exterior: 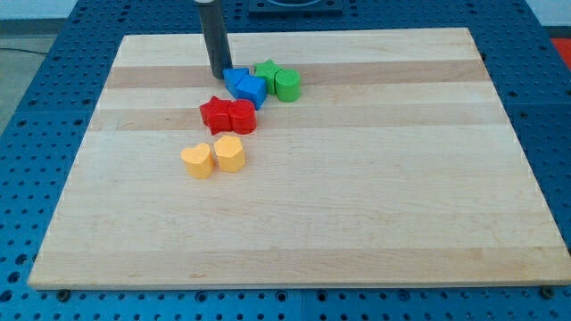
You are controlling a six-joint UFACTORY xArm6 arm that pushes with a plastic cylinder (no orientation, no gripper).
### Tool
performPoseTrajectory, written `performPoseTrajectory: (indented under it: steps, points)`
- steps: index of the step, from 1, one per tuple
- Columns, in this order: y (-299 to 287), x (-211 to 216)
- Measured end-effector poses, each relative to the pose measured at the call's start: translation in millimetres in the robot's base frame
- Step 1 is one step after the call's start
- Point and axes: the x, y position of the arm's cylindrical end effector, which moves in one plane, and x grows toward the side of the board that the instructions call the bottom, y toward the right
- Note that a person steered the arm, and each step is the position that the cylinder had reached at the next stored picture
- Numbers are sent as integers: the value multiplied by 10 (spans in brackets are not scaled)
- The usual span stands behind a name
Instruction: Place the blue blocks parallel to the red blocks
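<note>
Pushing step: my tip (217, 71) touches the blue blocks (244, 86) from upper left.
End effector: bare rod, grasping nothing.
Next move: nudge them level above the red blocks (228, 116).

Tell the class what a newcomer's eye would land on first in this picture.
A tight cluster of coloured block pairs sits on the pale wooden board, toward the view's upper left: blue blocks beside green blocks, red blocks below them, yellow blocks lowest. My tip stands just left of the blue pair.
</note>
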Motion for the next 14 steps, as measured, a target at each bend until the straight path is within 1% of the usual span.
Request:
performPoseTrajectory:
  steps: [1,2,3,4,5,7,10,11,12,13,14]
  points:
    - [106,144]
    - [41,237]
    - [-376,157]
    - [-609,270]
    - [-518,415]
    - [512,414]
    - [440,584]
    - [848,611]
    - [1014,611]
    - [1216,777]
    - [1874,1093]
